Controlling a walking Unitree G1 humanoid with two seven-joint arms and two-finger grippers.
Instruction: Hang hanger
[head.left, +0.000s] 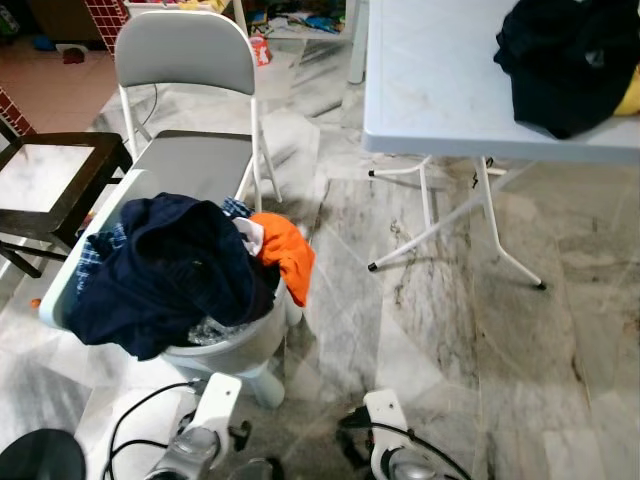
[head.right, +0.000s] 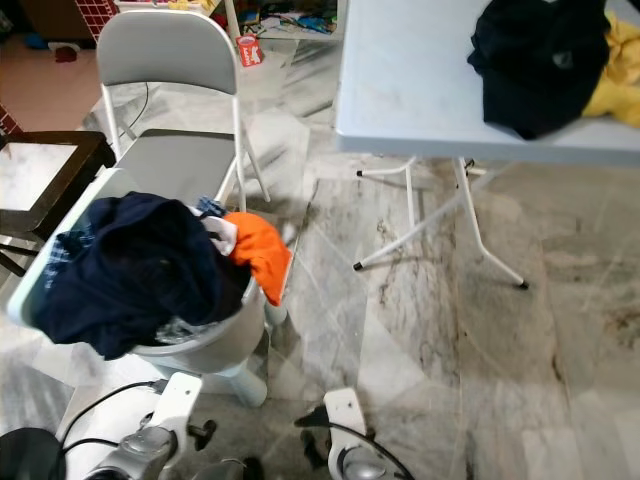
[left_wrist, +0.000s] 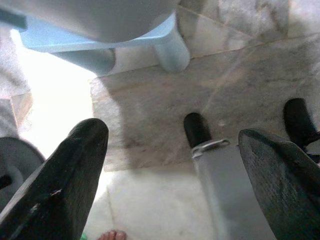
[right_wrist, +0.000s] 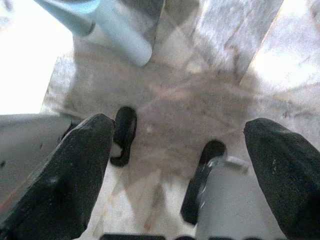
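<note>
A pale laundry basket (head.left: 62, 285) stands on a pale blue plastic chair just ahead on my left. It is heaped with a navy garment (head.left: 165, 270), and an orange garment (head.left: 285, 255) hangs over its right rim. Both silver arms hang low at the bottom of the head views, the left arm (head.left: 205, 425) below the basket and the right arm (head.left: 390, 450) beside it. In the left wrist view my left gripper (left_wrist: 172, 135) is open over bare floor near the plastic chair's legs (left_wrist: 170, 50). My right gripper (right_wrist: 179, 127) is open too, holding nothing.
A grey folding chair (head.left: 185, 50) stands behind the basket, with a dark wooden side table (head.left: 50, 175) to its left. A white folding table (head.left: 440, 80) at upper right carries a black garment (head.left: 565, 60) and a yellow one (head.right: 615, 70). Its legs (head.left: 440, 225) reach across the floor.
</note>
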